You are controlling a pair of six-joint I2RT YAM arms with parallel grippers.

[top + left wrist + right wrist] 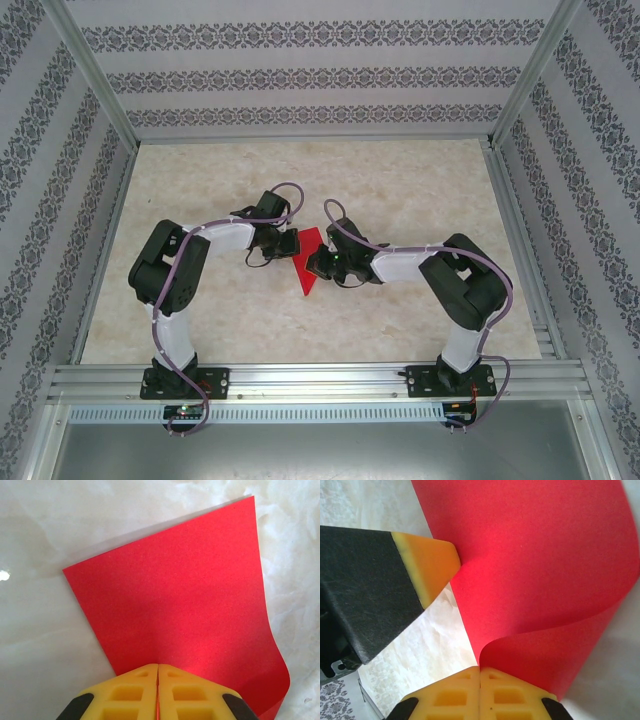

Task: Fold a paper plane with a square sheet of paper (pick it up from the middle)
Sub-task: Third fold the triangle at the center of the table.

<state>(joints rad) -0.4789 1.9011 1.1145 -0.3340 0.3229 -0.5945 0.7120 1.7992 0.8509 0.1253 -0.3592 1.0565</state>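
Between left fingers (pixel 131 696) and right fingers (pixel 451 700), one red sheet (pixel 185 600).

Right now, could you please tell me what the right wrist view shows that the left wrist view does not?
Right wrist: one of the left fingers, black with a yellow pad, meeting the paper's edge from the left, and the paper bending up in a tight curl out of the right fingers.
Left wrist: two far corners of the paper and its mostly flat face, with the right edge curling.
Both: that view's own yellow fingers at the red paper, over the pale marbled table.
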